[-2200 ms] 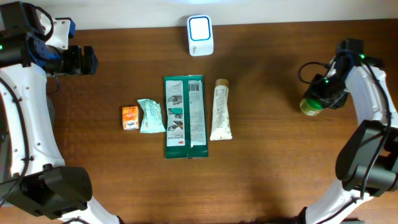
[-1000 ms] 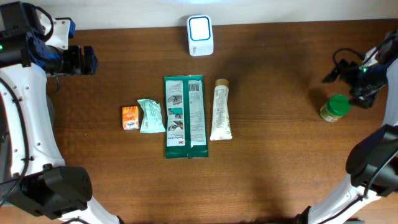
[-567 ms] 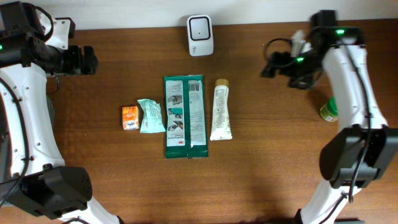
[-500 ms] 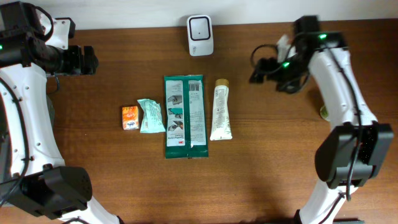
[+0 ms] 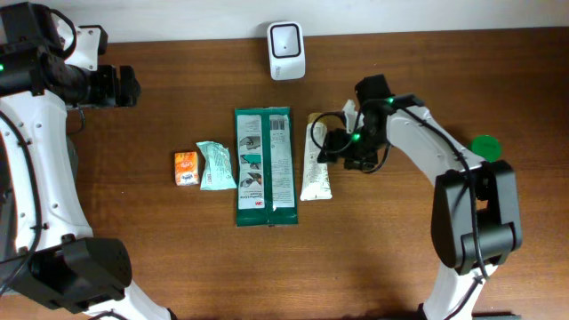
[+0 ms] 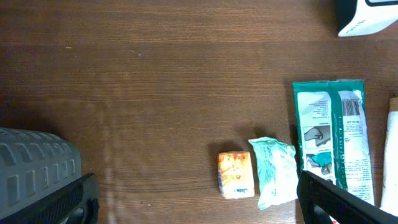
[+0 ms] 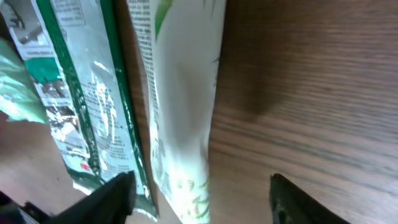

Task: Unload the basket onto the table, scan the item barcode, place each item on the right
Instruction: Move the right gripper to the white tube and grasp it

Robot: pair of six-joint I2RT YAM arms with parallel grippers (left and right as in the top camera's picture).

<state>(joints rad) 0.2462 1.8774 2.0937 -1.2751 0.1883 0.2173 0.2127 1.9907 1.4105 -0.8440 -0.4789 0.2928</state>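
Wooden table (image 5: 178, 258) noted, bore row of orange box (image 5: 186, 167), mint packet (image 5: 215, 165), green pouch (image 5: 264, 166), white tube (image 5: 314, 175), white scanner (image 5: 286, 39) at far edge, green-lidded jar (image 5: 485, 146) at right.

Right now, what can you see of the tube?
The tube is white, soft plastic by its look, with green print. It has a tan cap at the scanner end and a crimp at the other. It lies flat on the table, close beside the green pouch; contact is unclear. The right gripper hangs over it, fingers open either side, not visibly touching.
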